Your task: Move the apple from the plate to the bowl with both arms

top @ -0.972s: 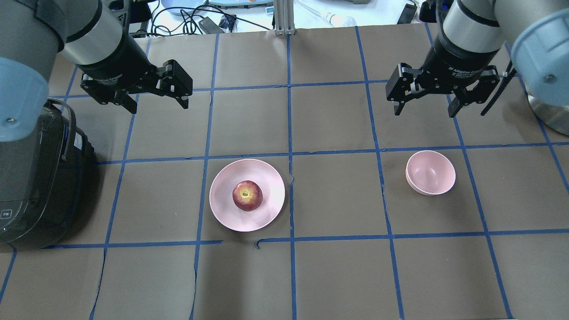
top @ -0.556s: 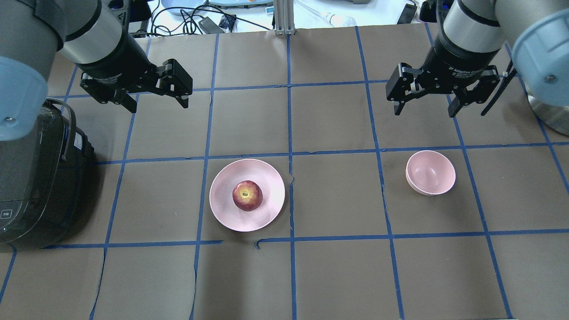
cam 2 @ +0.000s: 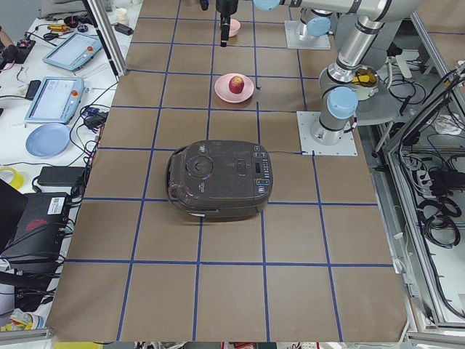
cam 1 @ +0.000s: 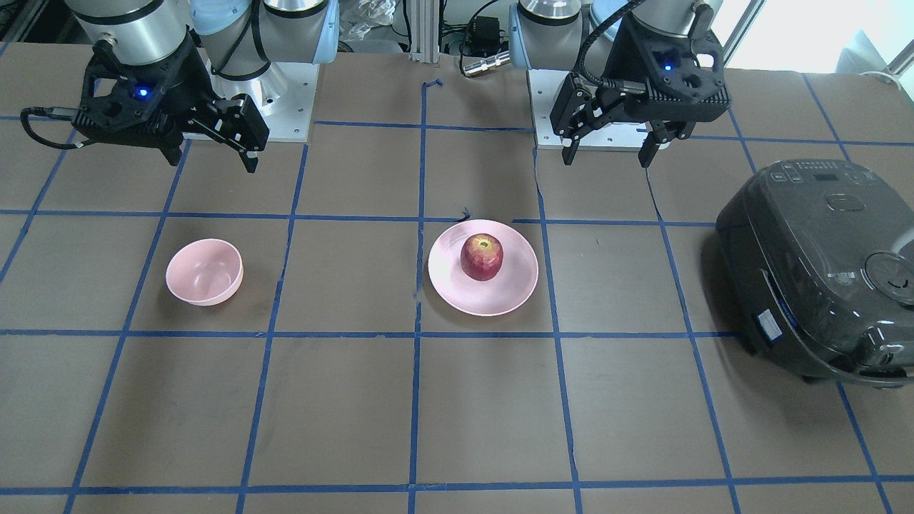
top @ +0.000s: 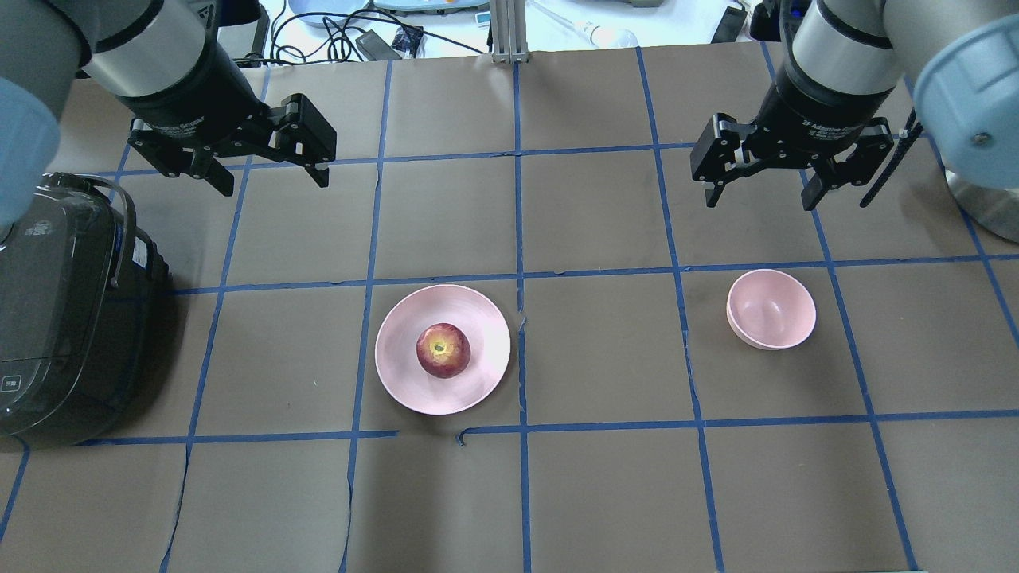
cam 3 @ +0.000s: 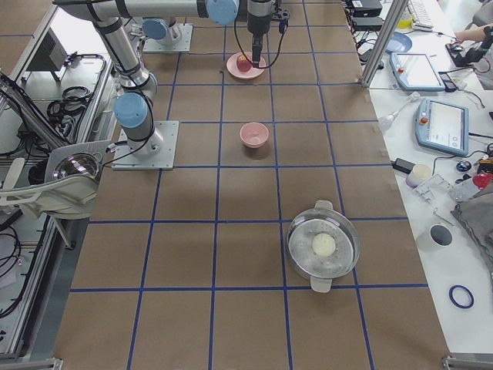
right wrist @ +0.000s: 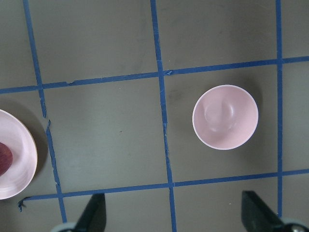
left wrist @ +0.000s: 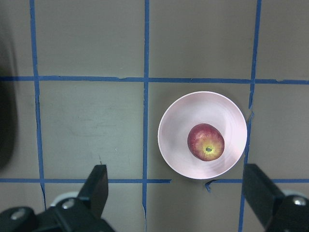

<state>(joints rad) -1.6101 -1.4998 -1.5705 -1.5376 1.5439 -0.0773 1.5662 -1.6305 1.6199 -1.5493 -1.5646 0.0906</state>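
- From the right wrist camera, the wide, shallow pale-pink plate (top: 398, 380) is cut off at the 9 o'clock edge, with only a red sliver of fruit showing.
- Each wrist camera catches only two black fingertips (left wrist: 96, 186) at its bottom edge.
- In the overhead view, the dark grey, glossy, rounded rice cooker (top: 64, 318) runs off the picture at 9 o'clock.
- In the side views both pincers are too small to judge.
- The small round red apple (top: 443, 350) is smooth-skinned with a yellowish patch, and sits at the plate's middle.
- The small, deep pale-pink bowl (top: 800, 318) is plain and matte. It stands well apart at 3 o'clock from the plate.
- The table (top: 605, 493) wears brown paper gridded with blue tape (top: 517, 215), torn in spots.
- A lidded steel pot (cam 3: 323, 266) stands far off in the right-side view.
- The apple stands upright with its stem dimple facing up, so its core axis is vertical.
- The black left gripper (top: 273, 181) hangs at 11 o'clock from the plate, jaws spread wide and holding nothing.
- The right gripper (top: 760, 201) hangs at 12 o'clock from the bowl, jaws likewise apart.
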